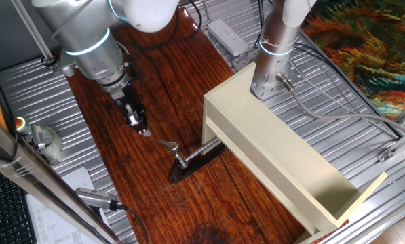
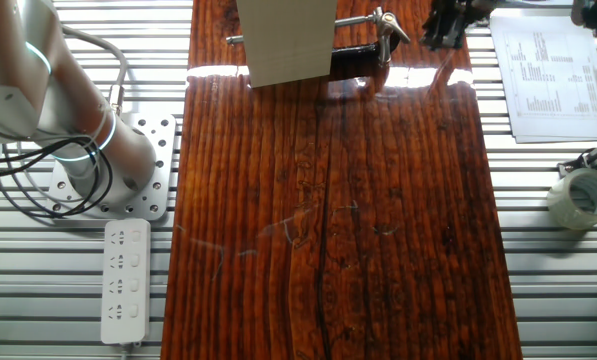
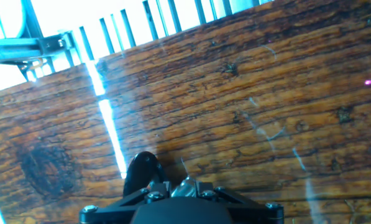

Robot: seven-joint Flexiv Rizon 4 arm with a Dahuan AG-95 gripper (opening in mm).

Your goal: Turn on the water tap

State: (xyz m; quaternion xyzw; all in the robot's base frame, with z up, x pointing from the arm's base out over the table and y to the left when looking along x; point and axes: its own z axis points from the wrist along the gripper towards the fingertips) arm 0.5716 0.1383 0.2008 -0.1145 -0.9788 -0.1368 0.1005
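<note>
The water tap (image 1: 179,158) is small and chrome and stands on a dark oval base plate (image 1: 197,163) on the wooden table. Its thin lever handle (image 1: 166,144) points up-left and its slim spout (image 1: 211,145) runs under the beige box. My gripper (image 1: 145,131) hangs just up-left of the lever, a little apart from it, fingers together and empty. In the other fixed view the tap (image 2: 384,24) is at the far edge, with my gripper (image 2: 444,26) to its right. In the hand view a chrome part of the tap (image 3: 186,185) and the dark base (image 3: 141,171) show at the bottom edge.
A long beige open box (image 1: 283,152) lies right of the tap and covers the spout's end. A second arm's base (image 1: 273,68) stands behind it. A silver cylindrical tool with a cable (image 1: 97,198), a tape roll (image 2: 584,198) and papers (image 2: 543,70) lie off the wood.
</note>
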